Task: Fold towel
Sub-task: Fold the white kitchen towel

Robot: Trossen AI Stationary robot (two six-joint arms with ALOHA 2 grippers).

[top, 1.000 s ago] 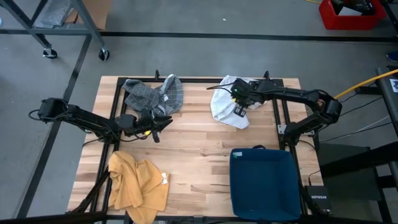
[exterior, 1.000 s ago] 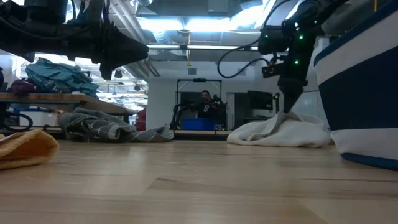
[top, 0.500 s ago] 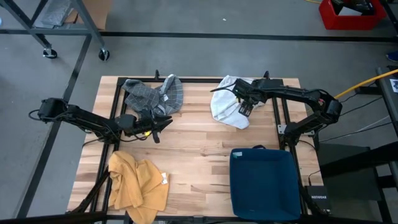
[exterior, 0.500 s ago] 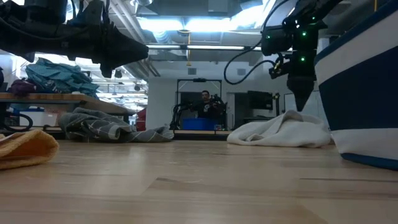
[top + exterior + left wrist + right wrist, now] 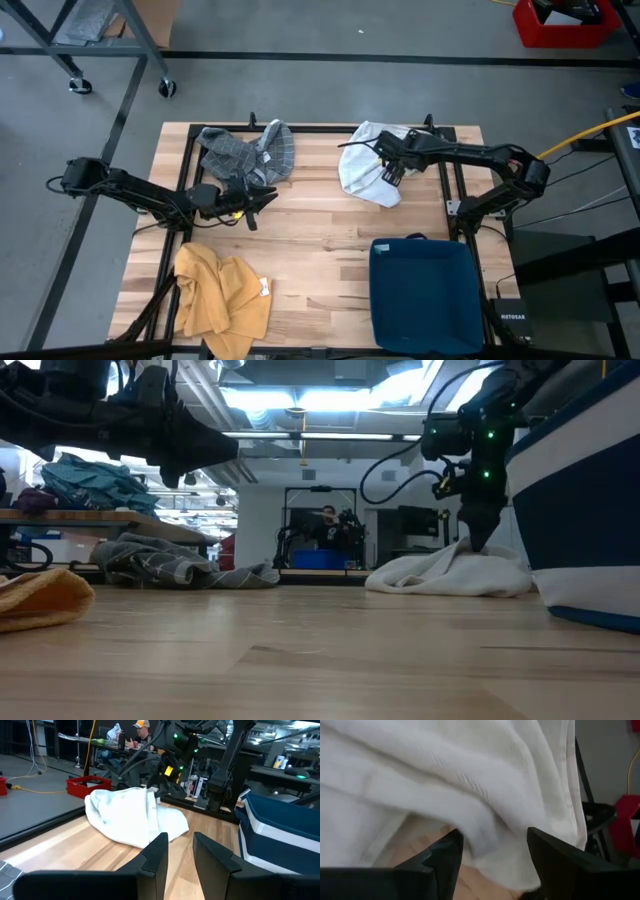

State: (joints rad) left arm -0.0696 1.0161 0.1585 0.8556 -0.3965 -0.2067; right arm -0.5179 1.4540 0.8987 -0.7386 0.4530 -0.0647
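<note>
A crumpled white towel (image 5: 362, 170) lies in a heap at the table's far right. My right gripper (image 5: 391, 174) points down at the top of the heap (image 5: 478, 544). It is open, and a ridge of the cloth runs between its two fingers (image 5: 495, 851). My left gripper (image 5: 266, 196) hovers above the table's middle left, level and pointing toward the white towel (image 5: 130, 815). Its fingers (image 5: 181, 851) are a little apart with nothing between them. A grey checked towel (image 5: 245, 152) lies at the far left and a yellow towel (image 5: 220, 295) at the near left. My right gripper comes at the white towel from above, one open finger on each side of a soft fold (image 5: 482, 827) at the top of the heap. The towel lies slack on the table. Whether the fingertips touch the cloth, I cannot tell.
A dark blue bin (image 5: 425, 295) stands at the near right, close to the white towel. Black frame rails (image 5: 320, 128) run along the table's far edge and sides. Bare wood (image 5: 320, 235) lies between the towels in the middle.
My right gripper has let go of the white towel, but the cloth still rises in a ridge between its fingers. The gripper rose clear, shifted slightly toward the table's right, then came down again onto the top of the heap.
</note>
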